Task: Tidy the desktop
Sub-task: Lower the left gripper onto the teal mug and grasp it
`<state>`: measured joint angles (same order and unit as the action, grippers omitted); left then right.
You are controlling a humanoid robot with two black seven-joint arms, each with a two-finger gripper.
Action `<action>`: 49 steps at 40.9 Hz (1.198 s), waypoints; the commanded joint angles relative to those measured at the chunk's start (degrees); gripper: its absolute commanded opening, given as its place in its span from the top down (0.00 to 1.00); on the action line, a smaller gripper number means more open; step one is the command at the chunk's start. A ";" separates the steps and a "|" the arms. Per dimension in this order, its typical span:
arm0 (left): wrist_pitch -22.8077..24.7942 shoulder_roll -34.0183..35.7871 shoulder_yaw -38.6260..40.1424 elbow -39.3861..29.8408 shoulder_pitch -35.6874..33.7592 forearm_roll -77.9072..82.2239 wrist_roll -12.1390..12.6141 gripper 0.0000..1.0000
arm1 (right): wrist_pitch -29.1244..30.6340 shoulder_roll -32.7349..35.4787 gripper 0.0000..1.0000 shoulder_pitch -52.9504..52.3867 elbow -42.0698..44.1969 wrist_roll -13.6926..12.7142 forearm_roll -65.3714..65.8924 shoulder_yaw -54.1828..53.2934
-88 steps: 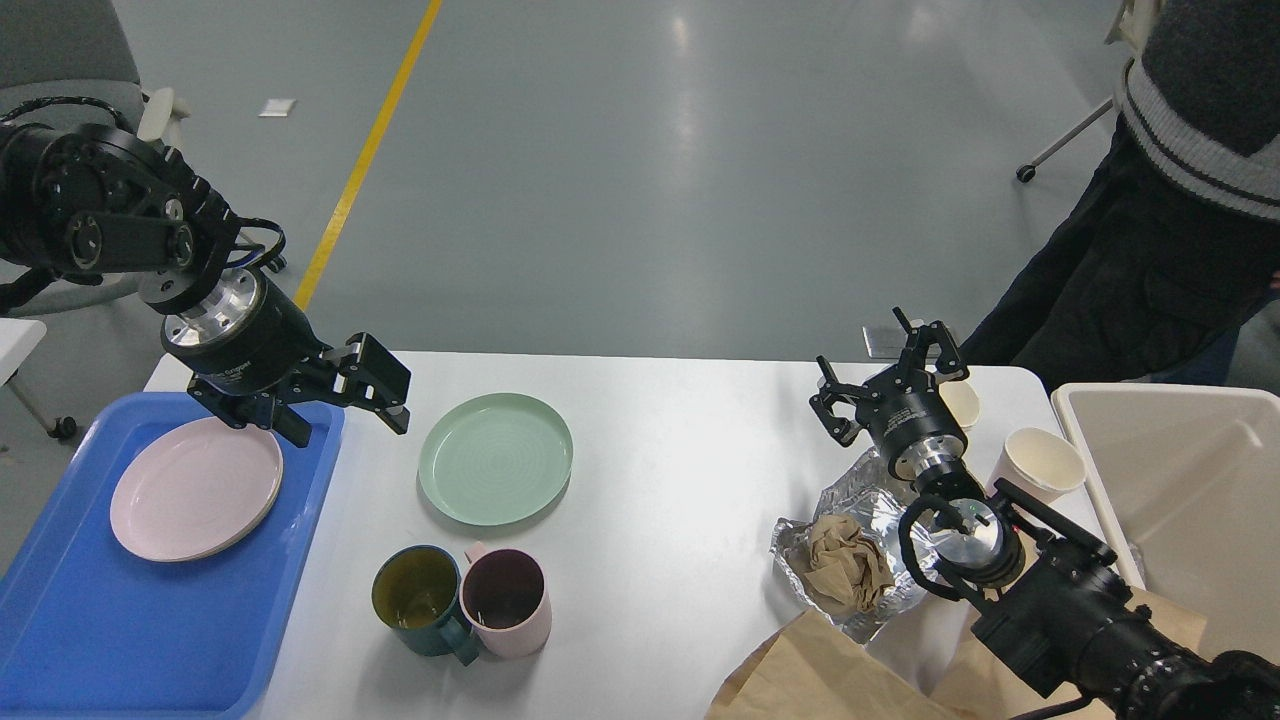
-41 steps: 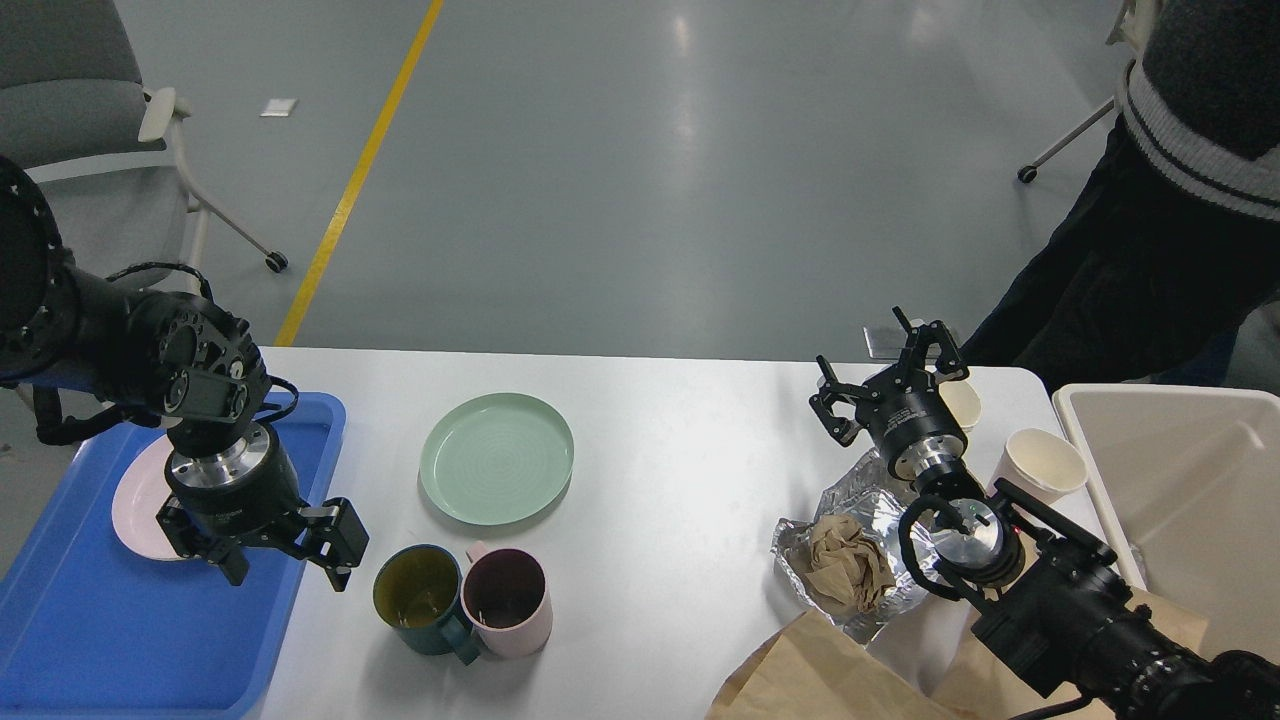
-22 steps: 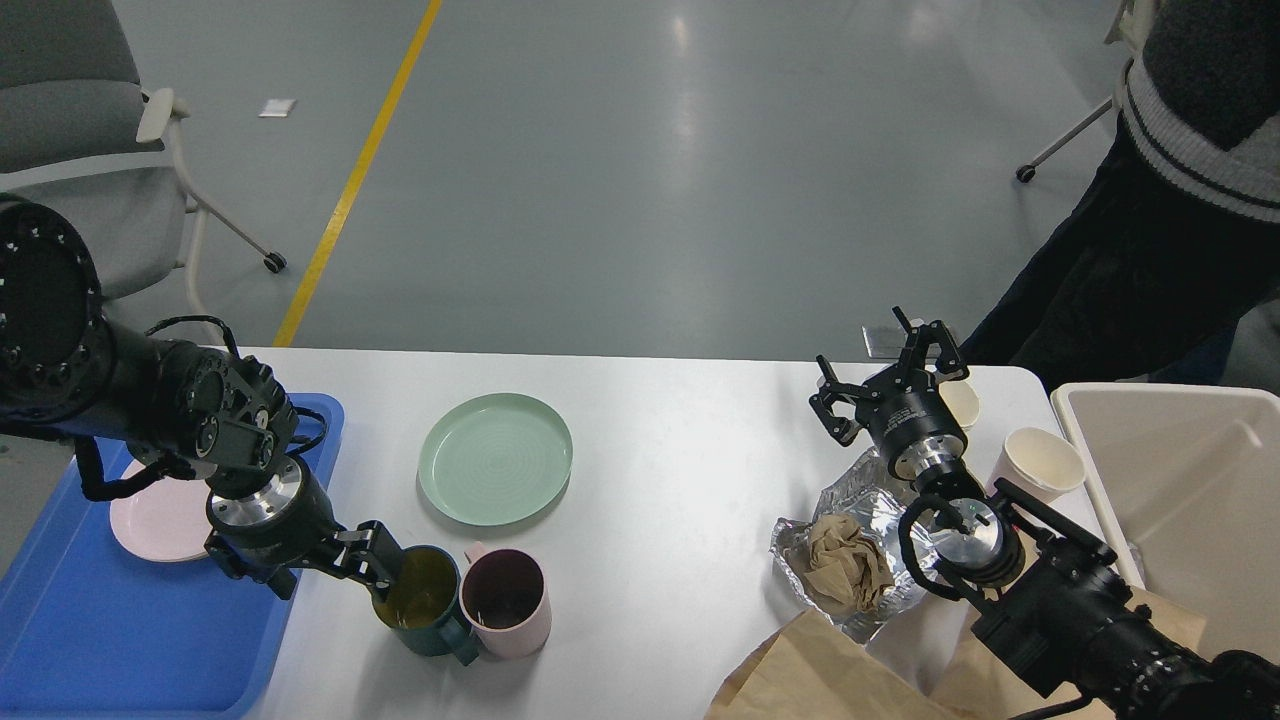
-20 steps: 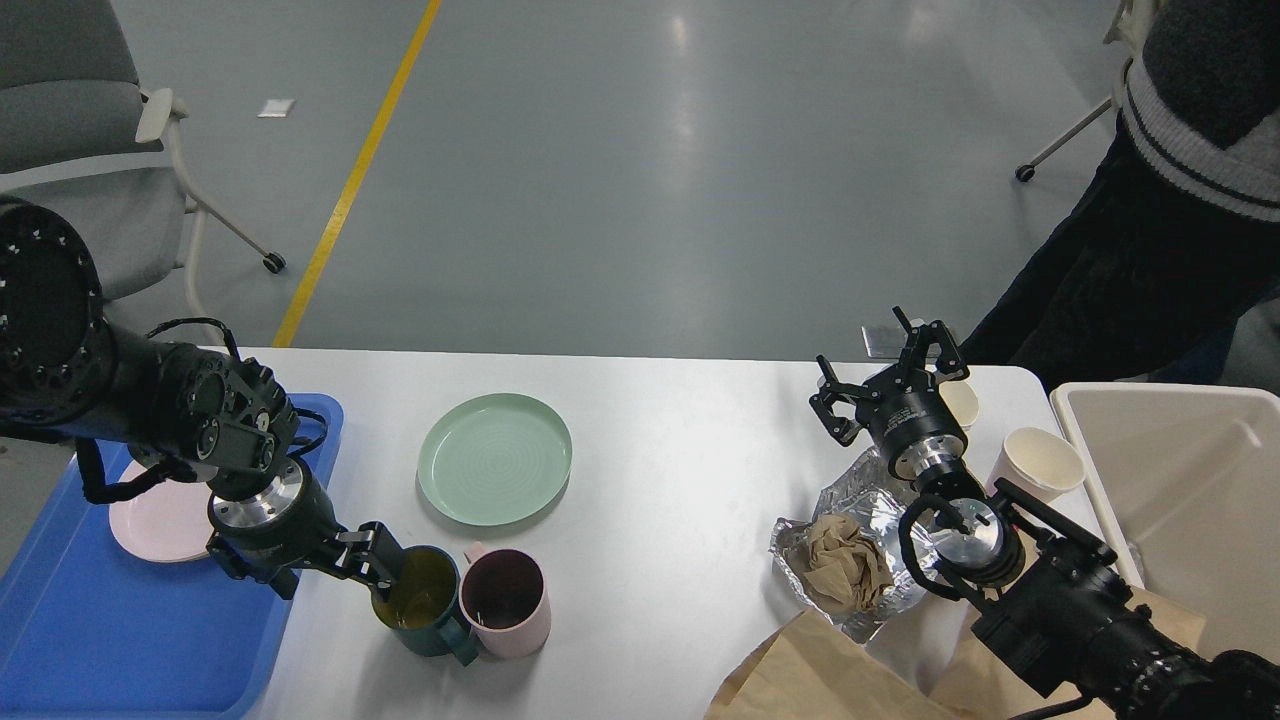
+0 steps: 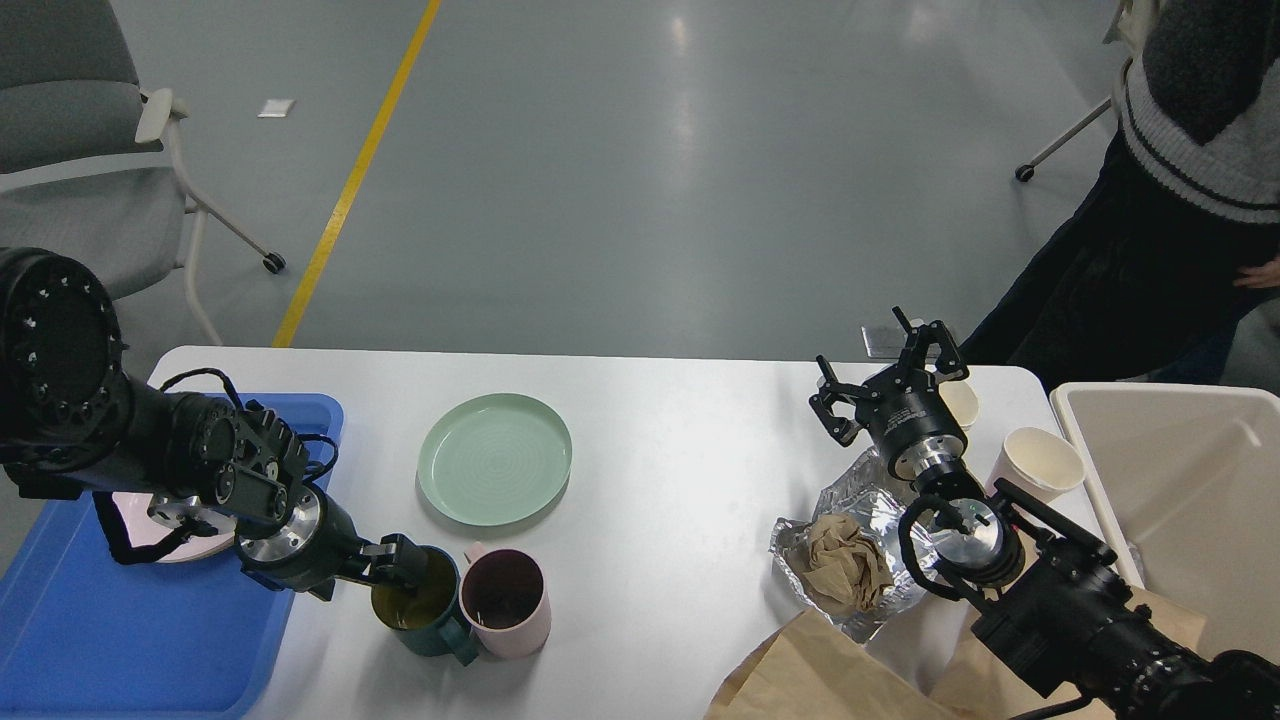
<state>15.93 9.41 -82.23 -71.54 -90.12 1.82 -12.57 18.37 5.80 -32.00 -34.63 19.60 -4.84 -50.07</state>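
left tool [image 5: 400, 560] open at green mug [image 5: 420, 605] rim | right tool [image 5: 890, 375] spread | pink plate [image 5: 190, 535] in blue tray [image 5: 110, 640]

Head view looks down over the desktop [image 5: 660, 470].

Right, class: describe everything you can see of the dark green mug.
The dark green mug stands upright on the white desktop, its yellowish inside showing. Its handle points toward the camera. It touches the pink mug on its right. The left tool sits at its rim; it is open, not gripping.
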 commanded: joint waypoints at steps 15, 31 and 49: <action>-5.56 -0.19 1.98 0.09 3.90 -3.05 0.00 0.20 | 0.00 0.00 0.00 0.01 0.00 0.00 0.00 -0.03; -9.16 -0.27 3.21 0.35 6.45 -3.05 0.00 0.36 | 0.00 0.00 0.00 0.01 0.00 0.00 0.00 0.06; -8.99 -0.27 3.04 -0.09 6.89 -3.05 0.00 0.83 | 0.00 0.00 0.00 0.01 0.00 0.00 0.00 -0.03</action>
<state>6.48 9.14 -79.01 -71.32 -83.27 -1.24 -12.57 18.36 5.79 -31.99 -34.63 19.60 -4.84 -50.06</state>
